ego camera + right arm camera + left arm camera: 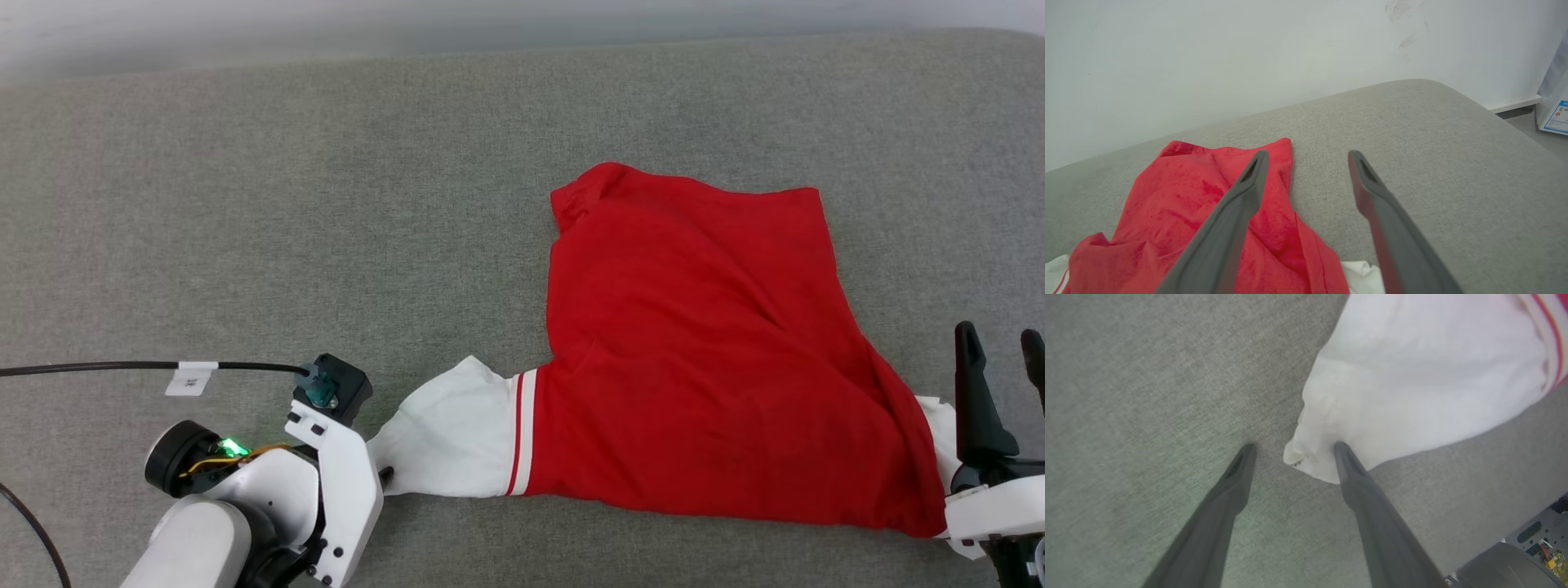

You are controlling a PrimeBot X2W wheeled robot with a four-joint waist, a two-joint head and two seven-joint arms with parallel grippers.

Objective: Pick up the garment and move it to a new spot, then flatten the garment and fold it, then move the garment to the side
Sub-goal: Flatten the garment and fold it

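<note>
The left tool, fingers apart, straddles the tip of the white sleeve; the right tool, also apart, hovers beside the opposite edge of the garment, which lies rumpled on the grey padded surface. To flatten well, each should probably pinch its edge fully, then pull outward evenly

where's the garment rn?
Head view, right of centre on the grey cushion: the garment lies between left gripper, at its white sleeve, and right gripper.
</note>
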